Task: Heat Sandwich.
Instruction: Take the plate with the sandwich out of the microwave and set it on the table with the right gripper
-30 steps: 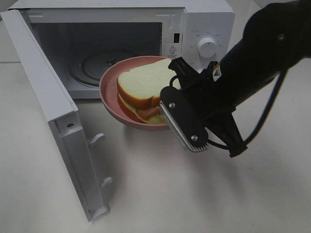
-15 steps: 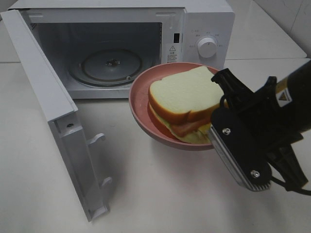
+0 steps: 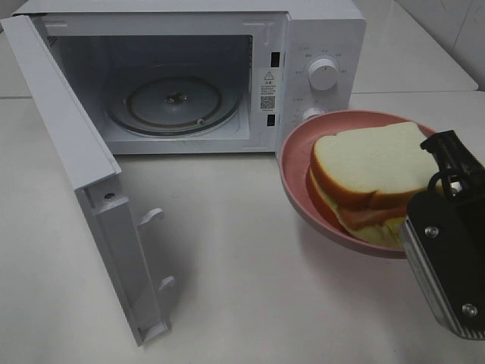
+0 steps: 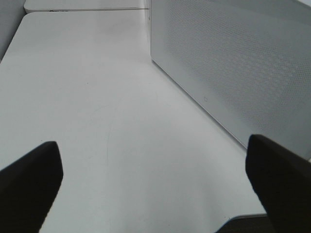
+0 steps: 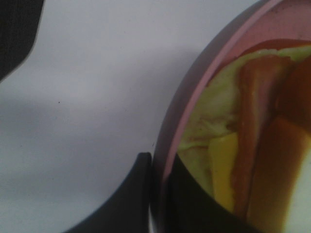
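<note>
At the far left of the high view the microwave door (image 3: 83, 182) stands swung fully open, its inner face with 2 latch hooks turned toward the counter (image 3: 250, 280). Behind it the white microwave (image 3: 318, 30) sits with its cavity exposed, and the round glass turntable (image 3: 176, 102) lies bare on the cavity floor. To the right of the cavity is the control panel, with 1 large dial (image 3: 323, 74) above another partly hidden behind the plate rim. Further right, outside the oven and in front of that panel, the pink plate (image 3: 297, 163) is held tilted above the counter, carrying the sandwich (image 3: 371, 171): white bread with a brown crust, and yellow-green filling showing at its lower edge. At the lower right the right gripper (image 3: 436, 220) has its fingers pressed together on the plate's near rim; its wrist view shows the dark fingers (image 5: 141, 194) pinching that rim (image 5: 182, 121), with the sandwich filling (image 5: 228, 160) just beyond. The left gripper (image 4: 155, 179) is out of the high view; its own camera shows both fingers spread wide apart, holding nothing, above the bare counter (image 4: 97, 97) beside the perforated outer face of the microwave's open door.
</note>
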Tool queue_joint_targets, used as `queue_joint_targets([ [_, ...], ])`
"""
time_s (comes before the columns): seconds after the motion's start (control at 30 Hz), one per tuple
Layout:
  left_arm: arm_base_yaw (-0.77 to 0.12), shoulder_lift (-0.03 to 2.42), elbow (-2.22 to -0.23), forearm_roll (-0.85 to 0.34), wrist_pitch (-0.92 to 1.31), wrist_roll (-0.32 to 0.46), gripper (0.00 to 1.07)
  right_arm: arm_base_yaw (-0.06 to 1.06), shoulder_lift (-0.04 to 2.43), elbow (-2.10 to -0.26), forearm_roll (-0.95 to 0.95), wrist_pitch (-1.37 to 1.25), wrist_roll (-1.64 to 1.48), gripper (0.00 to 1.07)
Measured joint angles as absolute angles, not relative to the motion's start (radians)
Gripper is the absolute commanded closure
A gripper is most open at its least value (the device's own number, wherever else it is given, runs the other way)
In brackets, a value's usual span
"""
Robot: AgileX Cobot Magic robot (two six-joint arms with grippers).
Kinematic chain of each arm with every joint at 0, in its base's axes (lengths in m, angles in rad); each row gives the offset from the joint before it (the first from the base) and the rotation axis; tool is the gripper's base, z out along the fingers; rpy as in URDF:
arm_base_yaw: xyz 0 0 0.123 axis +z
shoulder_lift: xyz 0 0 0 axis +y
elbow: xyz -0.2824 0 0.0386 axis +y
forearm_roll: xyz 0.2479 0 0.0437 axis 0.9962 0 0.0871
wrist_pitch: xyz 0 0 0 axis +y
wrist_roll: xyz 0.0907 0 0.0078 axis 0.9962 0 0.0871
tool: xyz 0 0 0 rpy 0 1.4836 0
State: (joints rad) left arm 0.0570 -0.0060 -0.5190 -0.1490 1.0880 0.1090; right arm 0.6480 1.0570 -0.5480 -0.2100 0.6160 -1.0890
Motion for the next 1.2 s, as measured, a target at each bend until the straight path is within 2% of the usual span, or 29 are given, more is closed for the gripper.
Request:
queue_joint_targets([
  [0.6,0.057,-0.006,-0.519,-0.149,1.088,0.109,0.09,0.648,1.055,-0.539,-0.560,0.723,-0.196,1.07],
  [1.0,0.057,-0.006,-0.519,-0.149,1.088,0.109,0.09,0.646,1.145,-0.544,-0.637,0.804,0.042,1.06],
  [1.2,0.057,-0.006,-0.519,-0.149,1.088,0.109,0.09,0.646,1.270,-0.621,-0.647,0.809,0.202,1.06],
])
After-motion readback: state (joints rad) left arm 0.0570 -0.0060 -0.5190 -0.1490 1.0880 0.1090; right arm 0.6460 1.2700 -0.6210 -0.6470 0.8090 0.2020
